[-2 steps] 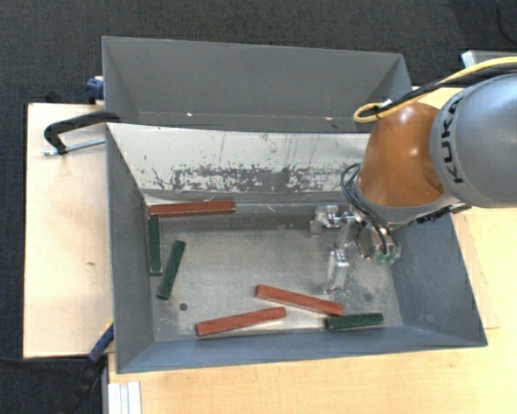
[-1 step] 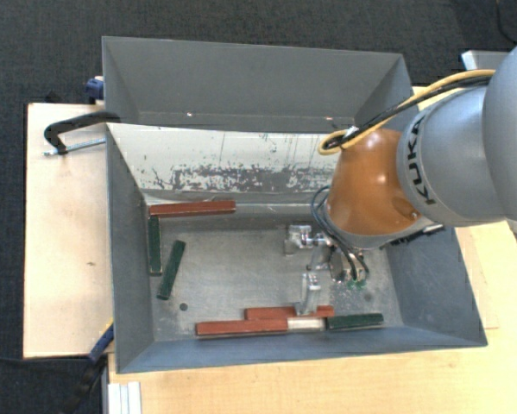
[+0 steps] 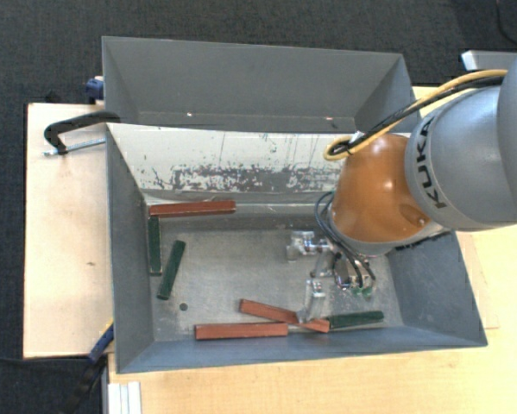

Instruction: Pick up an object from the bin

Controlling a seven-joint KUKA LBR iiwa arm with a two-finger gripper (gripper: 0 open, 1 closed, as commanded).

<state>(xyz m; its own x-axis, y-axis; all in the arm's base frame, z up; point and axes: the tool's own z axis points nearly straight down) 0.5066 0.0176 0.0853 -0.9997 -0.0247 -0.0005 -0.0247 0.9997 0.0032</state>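
My gripper (image 3: 314, 298) is low in the bin's front right part, under the arm's orange cover. Its metal tip comes down at the right end of a slanted red-brown bar (image 3: 278, 311) on the floor. Just to the right of it lies a dark green bar (image 3: 356, 319), close to the front wall. A longer red-brown bar (image 3: 241, 330) lies flat along the front wall, a little to the left of the gripper. The frame does not show anything held in the gripper.
Another red-brown bar (image 3: 192, 207) lies along the back wall at the left. Two dark green bars sit by the left wall, one upright against it (image 3: 154, 244) and one slanted (image 3: 171, 269). The arm and its cables cover the bin's right side.
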